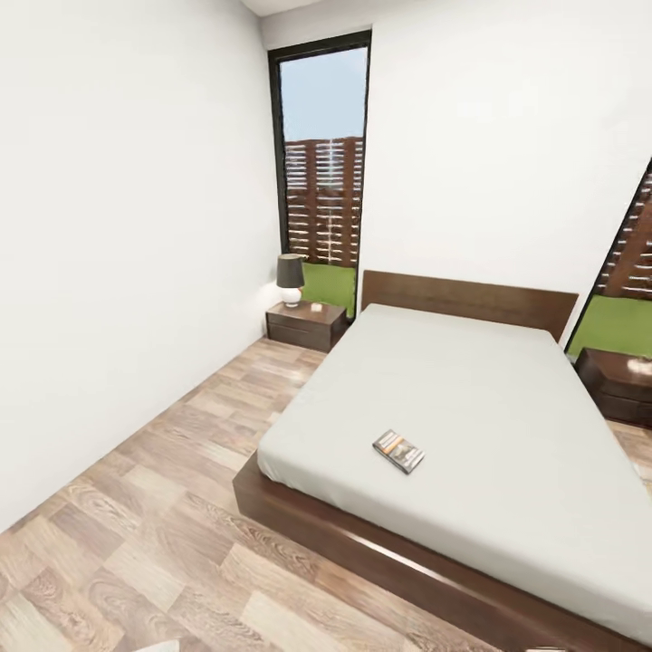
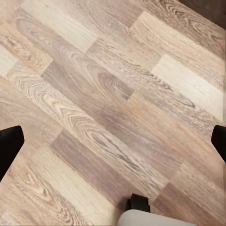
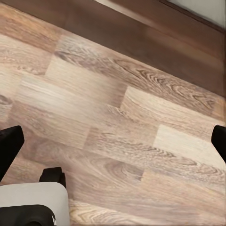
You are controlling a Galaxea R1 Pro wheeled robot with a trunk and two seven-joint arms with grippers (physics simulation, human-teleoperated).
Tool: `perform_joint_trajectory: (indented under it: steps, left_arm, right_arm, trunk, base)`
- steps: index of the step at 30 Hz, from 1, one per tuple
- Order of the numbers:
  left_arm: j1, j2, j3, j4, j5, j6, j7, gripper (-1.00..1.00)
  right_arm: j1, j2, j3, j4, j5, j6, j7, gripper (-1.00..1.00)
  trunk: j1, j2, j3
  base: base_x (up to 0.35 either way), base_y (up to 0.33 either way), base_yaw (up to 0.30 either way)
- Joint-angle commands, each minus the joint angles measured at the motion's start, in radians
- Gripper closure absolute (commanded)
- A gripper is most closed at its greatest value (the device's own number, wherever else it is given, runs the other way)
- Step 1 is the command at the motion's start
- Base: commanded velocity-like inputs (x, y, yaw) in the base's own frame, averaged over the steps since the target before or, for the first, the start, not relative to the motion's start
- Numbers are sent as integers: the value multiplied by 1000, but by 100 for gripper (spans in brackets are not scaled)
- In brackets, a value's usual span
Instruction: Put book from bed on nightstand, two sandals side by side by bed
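Wood floor (image 2: 113, 94) under wrists; head sees book (image 1: 398, 451).

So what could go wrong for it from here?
The small dark paperback with the orange band lies well in from the edge of the off-white mattress, so reaching it over the dark wood bed frame may be a stretch. The dark wood nightstand by the window already carries a lamp with a dark shade, which the book could bump. Both claws, left and right, hang open over the floor.
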Motion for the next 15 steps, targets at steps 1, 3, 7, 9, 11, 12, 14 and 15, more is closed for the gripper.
perform_joint_trajectory:
  steps: [1, 3, 7, 9, 11, 12, 14, 15]
  left_arm:
    - [-1, 0, 1, 1, 1, -4, 2, -100]
    - [-1, 1, 1, 1, 1, -4, 2, -100]
    - [-1, 1, 1, 1, 1, -6, 2, -100]
    - [-1, 1, 1, 1, 1, -10, 2, -100]
    - [-1, 1, 1, 1, 1, -13, 2, -100]
    - [-1, 1, 1, 1, 1, -14, 2, -100]
    - [-1, 1, 1, 1, 1, -16, 2, -100]
    - [-1, 1, 1, 1, 1, -17, 2, -100]
  right_arm:
    - [-1, 0, -9, 1, 10, -4, 3, -100]
    - [-1, 0, -10, 1, 10, -4, 3, -100]
    - [-1, 0, -9, 1, 10, -4, 3, -100]
    - [-1, 0, -9, 1, 10, -4, 3, -100]
    - [-1, 0, -9, 1, 10, -4, 3, -100]
    - [-1, 0, -9, 1, 10, -4, 3, -100]
    - [-1, -1, -9, 1, 10, -4, 3, -100]
    - [-1, -1, -9, 1, 10, -4, 3, -100]
  trunk:
    - [1, -2, -2]
    - [1, -2, -2]
    - [1, -2, -2]
    - [1, -2, -2]
    - [1, -2, -2]
    - [1, -2, -2]
    - [1, -2, -2]
    - [1, -2, -2]
  base:
    - [6, 21, -273]
    - [24, 56, -273]
    - [59, 105, -273]
    - [100, 154, -273]
    - [123, 178, -273]
    - [135, 190, -273]
    - [144, 198, -273]
    - [151, 205, -273]
